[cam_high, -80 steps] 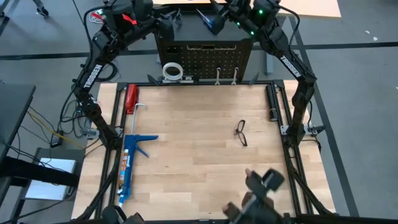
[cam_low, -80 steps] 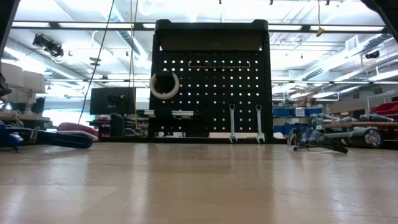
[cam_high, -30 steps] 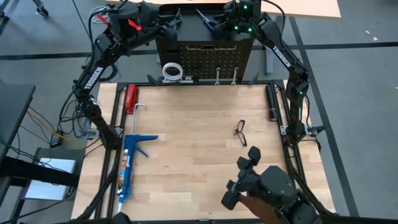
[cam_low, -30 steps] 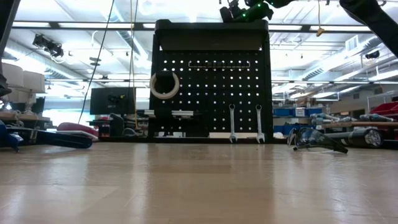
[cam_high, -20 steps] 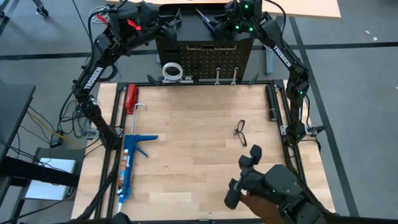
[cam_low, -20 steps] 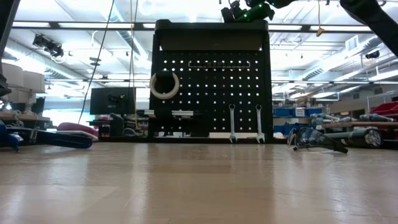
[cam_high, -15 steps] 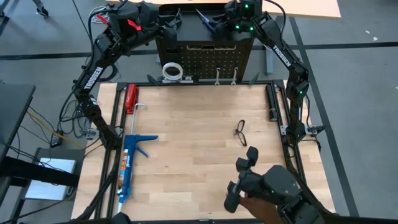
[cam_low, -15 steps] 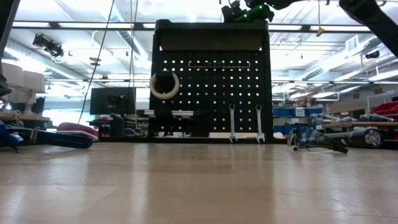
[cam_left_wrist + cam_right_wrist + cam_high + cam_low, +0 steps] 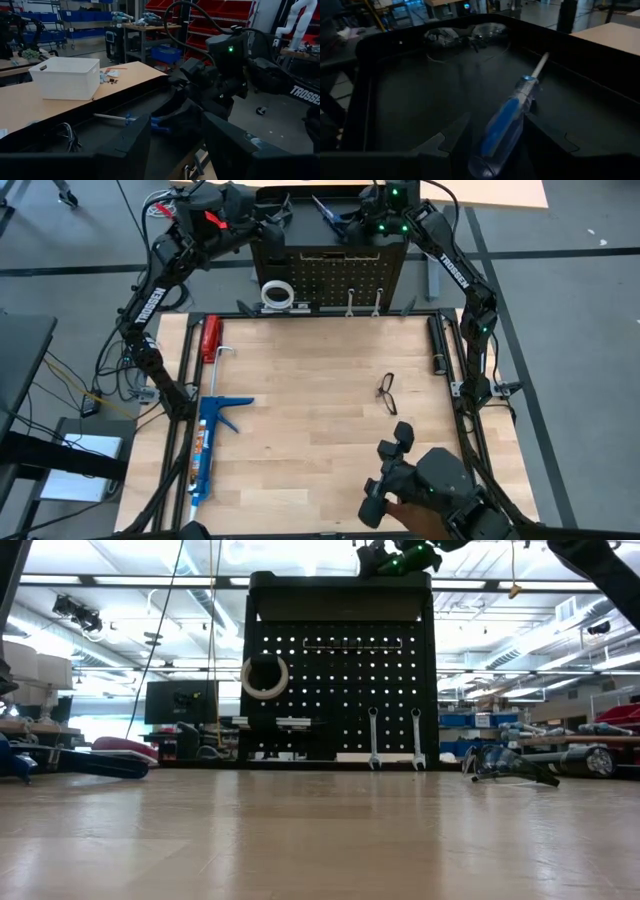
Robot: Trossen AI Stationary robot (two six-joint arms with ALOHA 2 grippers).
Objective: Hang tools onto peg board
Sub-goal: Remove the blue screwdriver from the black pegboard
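Right wrist view: right jaws [image 9: 492,132] are open around the blue-handled screwdriver [image 9: 506,127] in the tray atop the peg board [image 9: 325,275]; glasses [image 9: 457,37] lie farther in. Left jaws [image 9: 175,145] spread, beside the same tray. Advice: close the right jaws on the screwdriver first, then lower the shaft squarely onto the board's front.

The high camera looks straight down on the whole table [image 9: 320,430], with the peg board [image 9: 325,275] at the top centre of its frame, while the low camera sits at tabletop height, staring level across the wood at that same peg board [image 9: 340,670] in mid-frame, room behind. The left wrist camera peers across the tray behind the board at the right gripper [image 9: 172,107] close by, and the right wrist camera hovers tight over the blue-handled screwdriver [image 9: 502,127], the one also showing in the left wrist frame's middle [image 9: 130,119].
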